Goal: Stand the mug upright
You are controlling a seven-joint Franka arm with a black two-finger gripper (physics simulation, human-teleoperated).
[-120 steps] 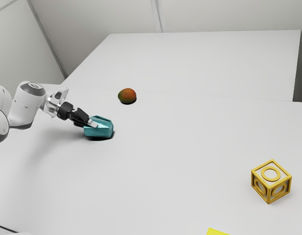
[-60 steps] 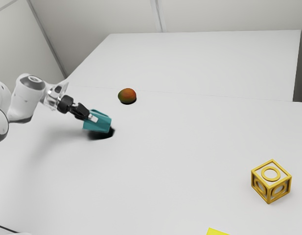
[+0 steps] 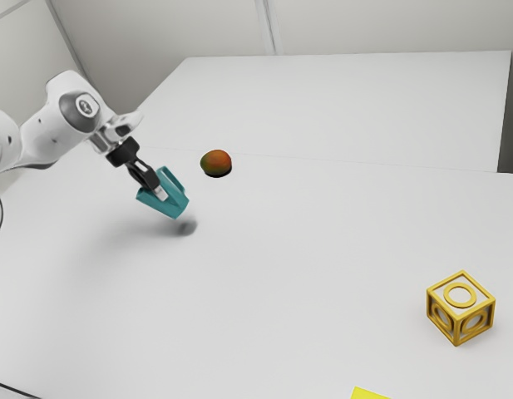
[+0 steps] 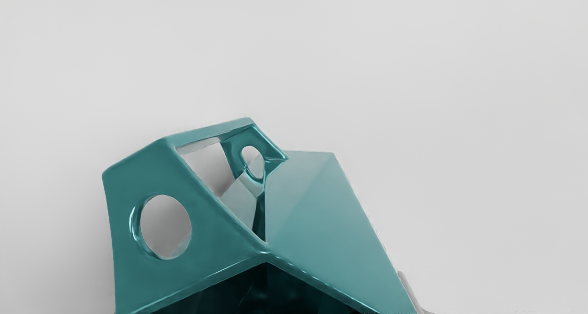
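And here's the gripper (image 3: 160, 193) with its fingers closed on the mug (image 3: 172, 204), carrying it in the air above the white table (image 3: 306, 274)! How wide a gap those fingers stand at, I cannot tell; a pale fingertip lies against the mug's side in the exterior view, and the wrist view catches a pale sliver of finger (image 4: 410, 290) at the mug's outer wall. The mug is tilted, well short of upright: base low and toward the exterior view's right, open end higher and back toward the arm (image 3: 52, 129). Its shadow (image 3: 187, 226) lies on the table just beside the base, apart from it. In the wrist view the dark mouth faces my camera, and the angular handle (image 4: 147, 181), pierced by round holes, juts out from the body. Over on the table, the mango (image 3: 216, 162) sits near the mug, on the handle's side, not touching it. Well apart, toward the exterior view's right, stands the yellow cube (image 3: 461, 307), rings on its faces, and a flat yellow corner (image 3: 369, 394) pokes in at the near edge.
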